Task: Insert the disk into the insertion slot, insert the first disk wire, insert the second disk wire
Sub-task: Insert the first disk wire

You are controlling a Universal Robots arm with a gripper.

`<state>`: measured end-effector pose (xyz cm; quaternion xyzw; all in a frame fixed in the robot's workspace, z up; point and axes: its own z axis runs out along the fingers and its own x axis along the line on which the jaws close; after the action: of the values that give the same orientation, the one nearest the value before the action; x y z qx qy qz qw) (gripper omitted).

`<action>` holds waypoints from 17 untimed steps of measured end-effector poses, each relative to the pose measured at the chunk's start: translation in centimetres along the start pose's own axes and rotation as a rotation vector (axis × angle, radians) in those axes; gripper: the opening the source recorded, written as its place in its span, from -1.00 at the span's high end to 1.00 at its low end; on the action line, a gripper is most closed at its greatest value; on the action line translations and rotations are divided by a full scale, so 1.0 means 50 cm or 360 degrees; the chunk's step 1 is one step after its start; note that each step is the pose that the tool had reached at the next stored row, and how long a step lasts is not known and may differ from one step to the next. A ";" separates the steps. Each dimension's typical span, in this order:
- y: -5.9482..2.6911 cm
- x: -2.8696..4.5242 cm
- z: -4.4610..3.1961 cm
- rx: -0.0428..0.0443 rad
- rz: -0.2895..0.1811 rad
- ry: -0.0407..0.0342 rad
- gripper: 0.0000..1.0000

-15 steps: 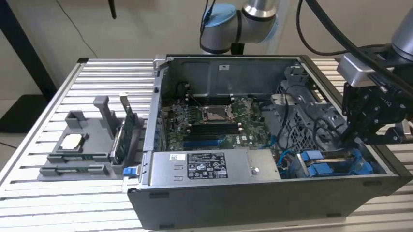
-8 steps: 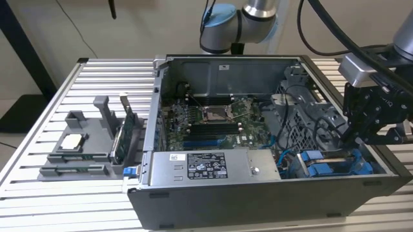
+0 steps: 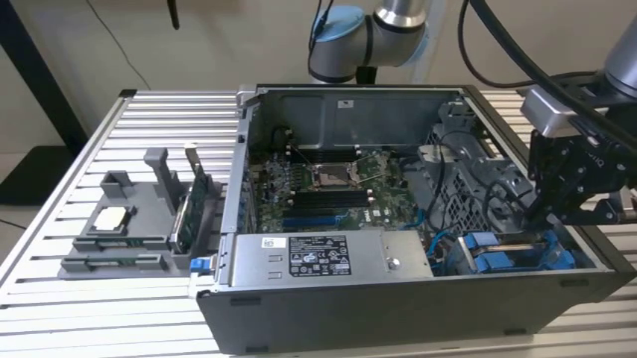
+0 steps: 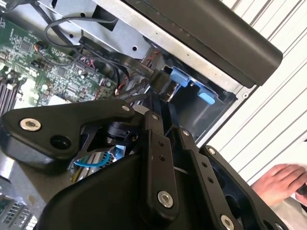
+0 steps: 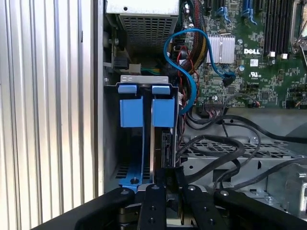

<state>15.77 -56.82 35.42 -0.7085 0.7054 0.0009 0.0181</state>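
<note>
At the exterior view's 4 o'clock I see my black gripper [image 4: 158,98] pinched tight on a black wire plug [image 4: 161,82] at the blue-framed silver disk [image 5: 163,112], which is seated in the grey cage slot [image 5: 144,78], with looping black cables [image 5: 225,143] crowding just beside.

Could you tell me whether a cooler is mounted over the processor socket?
No, the processor socket lies bare on the motherboard in the exterior view.

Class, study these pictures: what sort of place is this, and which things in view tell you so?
Probably a robotics lab bench for computer assembly: an open computer case on a slatted metal table, a robot arm reaching into it, and a grey fixture holding parts beside it.
</note>
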 end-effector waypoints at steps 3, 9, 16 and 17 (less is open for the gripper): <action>-0.001 0.000 0.004 0.0000 0.0000 -0.0001 0.62; -0.002 0.002 0.013 0.0000 0.0009 -0.0001 0.62; -0.002 0.002 0.022 0.0000 0.0011 -0.0008 0.62; -0.002 0.002 0.023 0.0000 0.0011 -0.0009 0.62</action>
<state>15.91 -56.91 34.27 -0.7061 0.7078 0.0030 0.0202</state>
